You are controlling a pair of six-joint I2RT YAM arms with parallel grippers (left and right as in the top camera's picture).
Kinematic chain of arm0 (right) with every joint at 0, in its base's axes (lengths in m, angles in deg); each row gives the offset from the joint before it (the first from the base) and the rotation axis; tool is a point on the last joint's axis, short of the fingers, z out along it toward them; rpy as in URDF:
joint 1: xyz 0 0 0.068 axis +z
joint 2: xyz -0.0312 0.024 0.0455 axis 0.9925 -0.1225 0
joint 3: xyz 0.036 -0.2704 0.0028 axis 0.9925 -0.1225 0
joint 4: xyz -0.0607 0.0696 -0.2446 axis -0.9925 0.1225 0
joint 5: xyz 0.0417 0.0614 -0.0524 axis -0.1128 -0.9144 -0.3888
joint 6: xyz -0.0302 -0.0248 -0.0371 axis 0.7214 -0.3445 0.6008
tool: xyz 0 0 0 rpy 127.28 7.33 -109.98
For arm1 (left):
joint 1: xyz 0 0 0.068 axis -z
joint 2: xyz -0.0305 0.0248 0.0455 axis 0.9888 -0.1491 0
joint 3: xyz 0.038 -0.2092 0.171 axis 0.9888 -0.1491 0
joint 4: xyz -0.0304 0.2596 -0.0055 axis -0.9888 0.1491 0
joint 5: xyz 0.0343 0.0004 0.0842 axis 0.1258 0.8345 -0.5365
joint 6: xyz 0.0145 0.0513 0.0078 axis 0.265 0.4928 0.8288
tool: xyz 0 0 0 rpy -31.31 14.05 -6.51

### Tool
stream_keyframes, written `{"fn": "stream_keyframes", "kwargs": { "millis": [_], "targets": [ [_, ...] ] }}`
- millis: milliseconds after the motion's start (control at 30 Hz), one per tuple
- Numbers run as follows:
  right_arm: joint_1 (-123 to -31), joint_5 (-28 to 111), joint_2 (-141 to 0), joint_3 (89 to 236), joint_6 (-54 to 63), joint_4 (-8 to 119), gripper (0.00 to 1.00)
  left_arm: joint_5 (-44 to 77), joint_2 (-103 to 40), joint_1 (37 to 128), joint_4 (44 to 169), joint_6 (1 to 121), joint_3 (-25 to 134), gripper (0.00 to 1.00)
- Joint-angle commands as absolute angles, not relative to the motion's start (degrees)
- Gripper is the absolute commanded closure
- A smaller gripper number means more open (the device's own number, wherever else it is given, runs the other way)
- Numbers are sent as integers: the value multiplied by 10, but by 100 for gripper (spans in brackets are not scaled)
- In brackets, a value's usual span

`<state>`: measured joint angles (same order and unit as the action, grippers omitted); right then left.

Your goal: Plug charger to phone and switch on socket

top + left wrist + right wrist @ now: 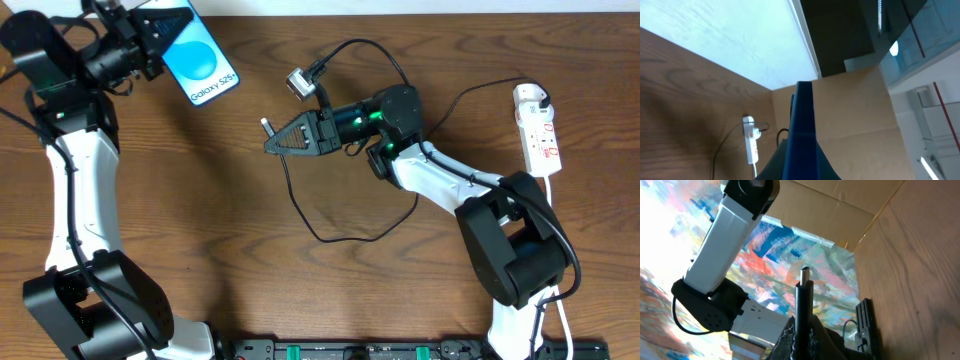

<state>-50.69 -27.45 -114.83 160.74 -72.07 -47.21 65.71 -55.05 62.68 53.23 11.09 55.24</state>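
Edge-on at the bottom of the left wrist view, one slim rectangular smartphone [802, 130] with a bright blue screen is pinched between the closed fingers of the left gripper [150, 50]. From overhead its screen shows a single rounded blue shape and the words "Galaxy S25+", the only writing that can be read. Equally close in the right wrist view, the small black connector with a metal tip on one long thin black charger cable [803, 297] stands up between the fingers of the right gripper [275, 140], which are clamped together on it. One narrow white power strip [541, 135] with red markings lies flat on the brown wooden table [200, 220]; its red print is too small to read. The cable loops across the wood from the held tip and runs to the far end of the power strip, where a white plug sits. Both arms are white and black, one gripper on each. The smartphone is well apart from the power strip, along the table's far edge, and the held connector hangs between the two, nearer the smartphone, not touching it.
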Motion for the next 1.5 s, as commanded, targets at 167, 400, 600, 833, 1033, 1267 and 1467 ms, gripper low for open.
{"fn": "stream_keyframes", "kwargs": {
  "millis": [167, 400, 600, 833, 1033, 1267, 1467],
  "targets": [
    [-486, -276, -1149, 1612, -733, -476, 99, 661, -546, 651, 527, 114, 559, 93],
    [-485, -268, -1149, 1612, -756, -553, 99, 663, -546, 653, 527, 117, 559, 93],
    [-485, -259, -1149, 1612, -759, -566, 99, 674, -546, 657, 527, 117, 559, 93],
    [-485, -237, -1149, 1612, -759, -566, 99, 678, -546, 680, 527, 118, 559, 93],
    [-491, -262, -1149, 1612, -745, -556, 95, 678, -546, 681, 527, 118, 559, 93],
    [-501, -284, -1149, 1612, -642, -404, 96, 670, -546, 677, 527, 118, 559, 92],
    [-501, -277, -1149, 1612, -612, -366, 64, 670, -546, 673, 527, 118, 559, 93]
  ]
}}
